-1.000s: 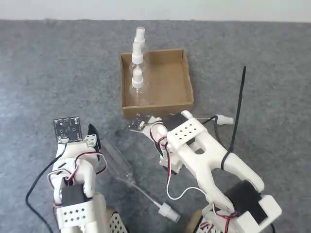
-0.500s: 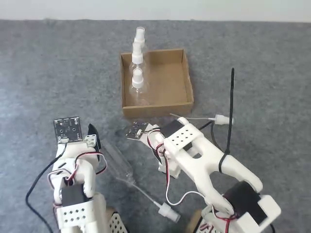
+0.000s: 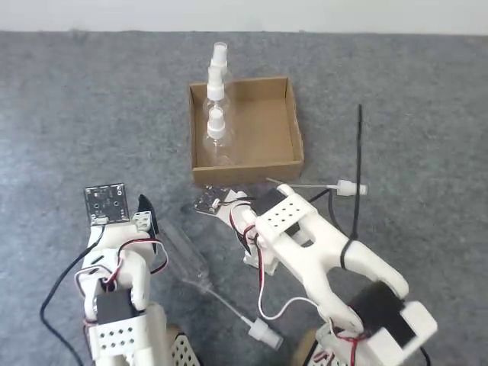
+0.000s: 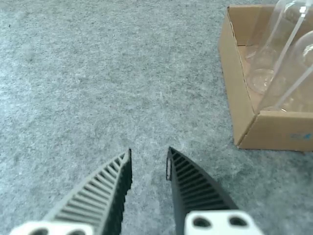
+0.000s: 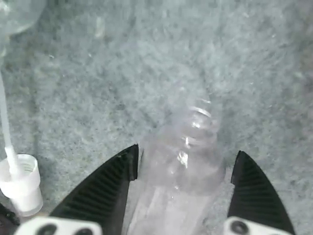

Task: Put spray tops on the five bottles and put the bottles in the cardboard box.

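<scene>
The uncapped bottle (image 5: 188, 147) sits between the fingers of the right hand (image 5: 187, 151). Its bare threaded neck points out past the fingertips, over the grey carpeted tabletop (image 3: 76, 114). The fingers stand wide, one on each side of the bottle's shoulder, and as far as can be seen they are not clamped on it. In the high view the right arm (image 3: 305, 229) is folded over this spot, and a strip of bare carpet separates its wrist from the near wall of the cardboard box (image 3: 248, 171).

Three capped bottles (image 3: 216, 90) stand in a row along the box's left side. The rest of the box floor, out to its right wall, is bare.

A second spray top (image 3: 351, 187) lies right of the arm, near the box's near right corner, with its thin tube pointing left. A lying bottle (image 3: 183, 252) rests between the two arms, just beside the left hand (image 4: 149, 151). A loose spray top (image 3: 263, 333) lies by the near edge, its tube reaching toward that bottle's mouth. The left hand's fingers are a little apart, with nothing between them, over open carpet near the box's left wall. Wide open carpet lies left and right of the box.

Over the last second the right arm has moved only a little. Its black cable tie (image 3: 357, 168) has swung left, and the second spray top's tube has come out from under the arm. The left arm (image 3: 114, 259), the lying bottle and the box have not shifted.
</scene>
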Robot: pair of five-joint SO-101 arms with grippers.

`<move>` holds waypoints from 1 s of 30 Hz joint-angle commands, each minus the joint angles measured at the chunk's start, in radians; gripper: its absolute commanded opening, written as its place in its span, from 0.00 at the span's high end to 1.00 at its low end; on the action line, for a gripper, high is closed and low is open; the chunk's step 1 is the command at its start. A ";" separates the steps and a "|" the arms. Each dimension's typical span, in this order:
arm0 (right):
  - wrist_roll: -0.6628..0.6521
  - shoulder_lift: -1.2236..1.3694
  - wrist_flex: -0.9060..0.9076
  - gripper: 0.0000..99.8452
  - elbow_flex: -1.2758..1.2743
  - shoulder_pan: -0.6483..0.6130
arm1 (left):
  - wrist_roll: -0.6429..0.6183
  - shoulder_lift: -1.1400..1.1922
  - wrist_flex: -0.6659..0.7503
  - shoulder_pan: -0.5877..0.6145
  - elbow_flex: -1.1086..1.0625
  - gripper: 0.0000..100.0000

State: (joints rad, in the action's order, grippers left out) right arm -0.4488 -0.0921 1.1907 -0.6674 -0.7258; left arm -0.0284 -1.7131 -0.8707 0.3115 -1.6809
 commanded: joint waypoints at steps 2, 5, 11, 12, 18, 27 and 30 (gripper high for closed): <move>0.018 0.073 0.036 0.75 0.103 -0.004 | 0.005 -0.014 0.028 0.008 0.007 0.89; 0.051 0.065 0.079 0.75 0.135 -0.004 | 0.005 -0.014 0.028 0.008 0.007 0.89; 0.098 0.021 0.117 0.75 0.141 -0.005 | 0.005 -0.014 0.028 0.008 0.007 0.89; 0.100 0.016 0.124 0.74 0.141 -0.005 | 0.005 -0.014 0.028 0.008 0.007 0.89; 0.101 0.010 0.124 0.74 0.143 -0.007 | 0.005 -0.014 0.028 0.008 0.007 0.89; 0.172 0.010 0.127 0.75 0.189 -0.008 | 0.005 -0.014 0.028 0.008 0.005 0.89; 0.172 0.007 0.127 0.75 0.187 -0.007 | 0.005 -0.014 0.028 0.008 0.005 0.89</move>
State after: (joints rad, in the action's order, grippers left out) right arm -0.2938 -0.0123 1.3042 -0.5370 -0.7258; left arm -0.0284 -1.7131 -0.8707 0.3115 -1.6809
